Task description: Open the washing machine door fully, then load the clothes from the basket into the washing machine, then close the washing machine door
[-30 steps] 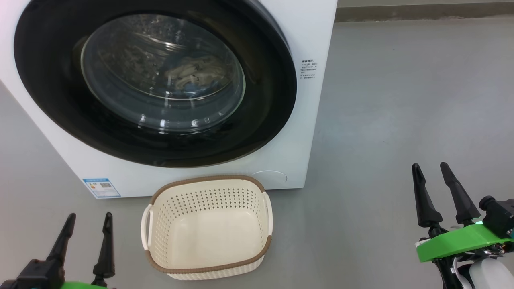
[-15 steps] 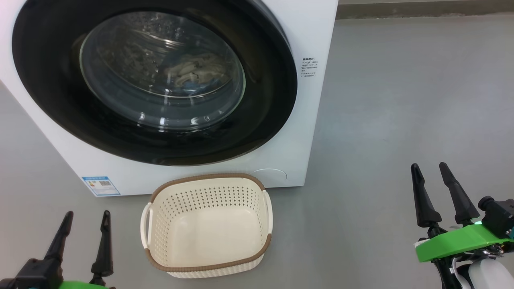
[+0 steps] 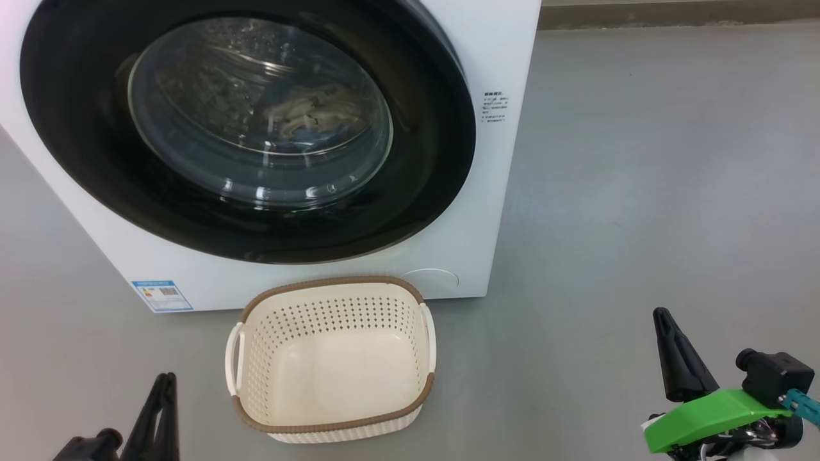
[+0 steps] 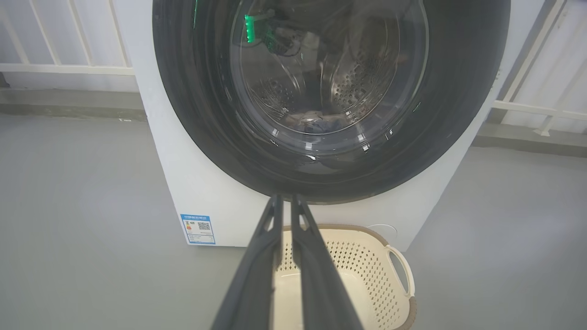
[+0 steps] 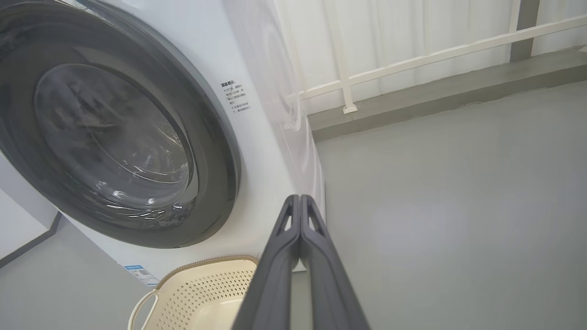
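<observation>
The white washing machine (image 3: pixel 506 38) stands with its black-rimmed door (image 3: pixel 416 205) closed. Behind the door's glass, clothes (image 3: pixel 307 115) lie in the steel drum, cream and blue. The cream basket (image 3: pixel 330 358) sits on the floor in front, with nothing inside. My left gripper (image 3: pixel 163 384) is at the lower left, left of the basket, shut with fingers pressed together (image 4: pixel 286 201). Low at the right my right gripper (image 3: pixel 663 317) is shut too, its fingertips meeting (image 5: pixel 299 199), well clear of the machine and basket.
Grey floor (image 3: pixel 640 192) spreads to the right of the machine. A white railing (image 5: pixel 412 59) and a low ledge (image 5: pixel 435 91) run along the back wall. A blue label (image 3: pixel 161 294) is on the machine's lower left front.
Both grippers have shut from open and dropped lower in the head view. The door, clothes and basket stay where they were.
</observation>
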Tool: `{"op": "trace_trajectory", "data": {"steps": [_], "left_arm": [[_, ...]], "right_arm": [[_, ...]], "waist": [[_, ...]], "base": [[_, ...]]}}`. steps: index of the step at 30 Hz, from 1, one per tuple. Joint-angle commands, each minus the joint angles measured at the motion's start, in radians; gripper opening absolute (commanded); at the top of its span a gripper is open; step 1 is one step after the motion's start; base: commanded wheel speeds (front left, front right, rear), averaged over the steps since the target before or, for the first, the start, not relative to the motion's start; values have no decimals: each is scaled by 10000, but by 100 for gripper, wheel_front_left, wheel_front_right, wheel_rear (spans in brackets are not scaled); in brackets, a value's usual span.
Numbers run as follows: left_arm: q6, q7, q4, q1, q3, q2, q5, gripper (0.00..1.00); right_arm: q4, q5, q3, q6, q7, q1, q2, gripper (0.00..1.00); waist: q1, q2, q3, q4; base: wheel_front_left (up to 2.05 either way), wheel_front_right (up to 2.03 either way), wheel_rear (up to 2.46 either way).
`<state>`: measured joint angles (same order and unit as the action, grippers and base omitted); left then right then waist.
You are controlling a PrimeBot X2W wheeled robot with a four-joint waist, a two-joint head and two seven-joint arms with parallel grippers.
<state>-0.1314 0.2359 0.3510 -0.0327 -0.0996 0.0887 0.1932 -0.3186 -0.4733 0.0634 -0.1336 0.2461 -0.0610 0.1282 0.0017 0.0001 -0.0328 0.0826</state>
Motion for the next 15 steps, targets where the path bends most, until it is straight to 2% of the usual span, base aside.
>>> {"op": "trace_trajectory", "data": {"steps": [1,5,15], "left_arm": [[0,-61,-231,-204,-66,130,320,0],[1,-162,-262,-213,-52,112,790,0],[1,-467,-346,-264,-46,65,2080,0]], "right_arm": [[268,-308,-67,2,-84,-242,123,0],[279,-689,-115,2,-195,-246,100,0],[319,-1735,-253,5,-505,-276,32,0]], "waist": [[7,-1,18,-15],[-13,-1,14,-43],[-15,-1,34,-118]], "base": [[0,0,0],[0,0,0],[0,0,0]]}}
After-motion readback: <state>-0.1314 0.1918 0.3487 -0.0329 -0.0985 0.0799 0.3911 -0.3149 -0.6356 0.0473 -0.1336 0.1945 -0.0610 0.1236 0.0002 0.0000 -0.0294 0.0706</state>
